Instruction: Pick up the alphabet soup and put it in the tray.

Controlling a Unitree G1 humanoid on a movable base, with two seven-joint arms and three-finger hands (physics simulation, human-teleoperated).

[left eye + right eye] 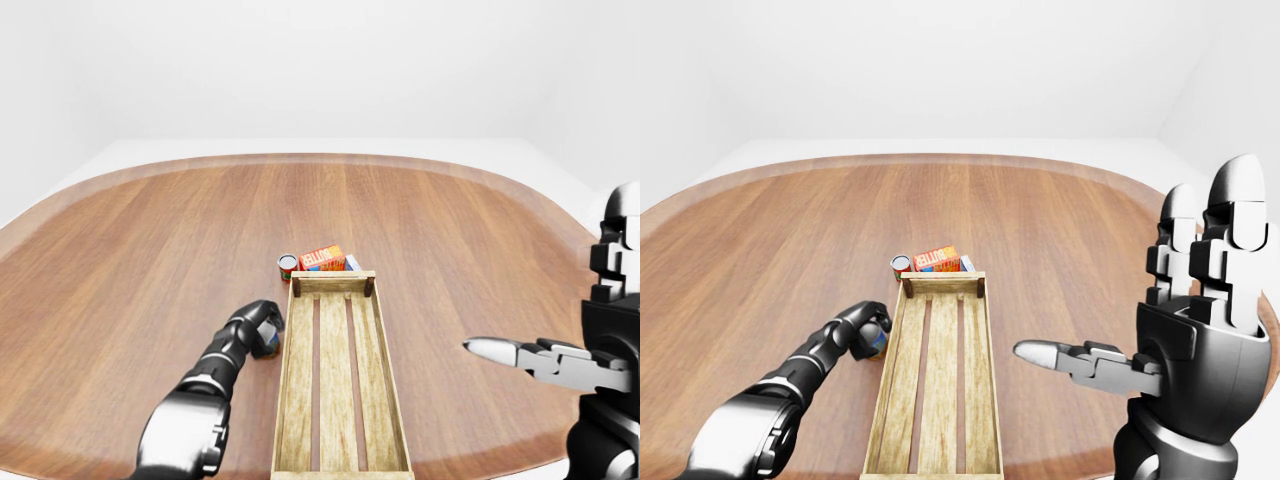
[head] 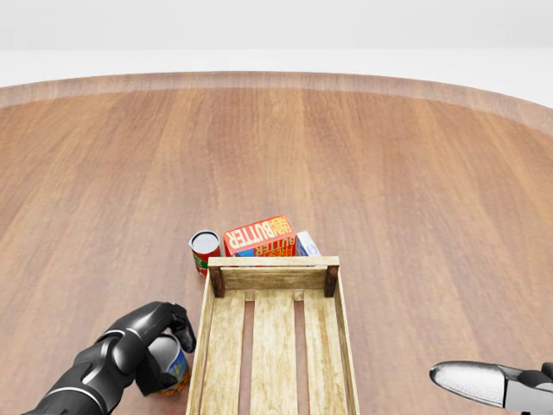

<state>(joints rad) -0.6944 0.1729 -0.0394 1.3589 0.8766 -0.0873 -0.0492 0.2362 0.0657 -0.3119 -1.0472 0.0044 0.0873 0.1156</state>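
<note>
The alphabet soup (image 2: 172, 363) is a small can with a blue and orange label, standing on the wooden table just left of the tray's left wall in the head view. My left hand (image 2: 161, 344) has its black fingers curled round the can's top and side, hiding most of it. The long wooden slatted tray (image 2: 272, 261) lies in the lower middle with nothing in it. To the right of the tray my right hand (image 1: 1140, 300) is held open above the table, fingers spread, with nothing in it.
At the tray's top end stand a red-labelled can (image 2: 205, 250), an orange butter box (image 2: 259, 235) and a small white-and-blue box (image 2: 307, 245). The rounded table edge (image 1: 330, 158) runs across the top of the view, with white floor beyond it.
</note>
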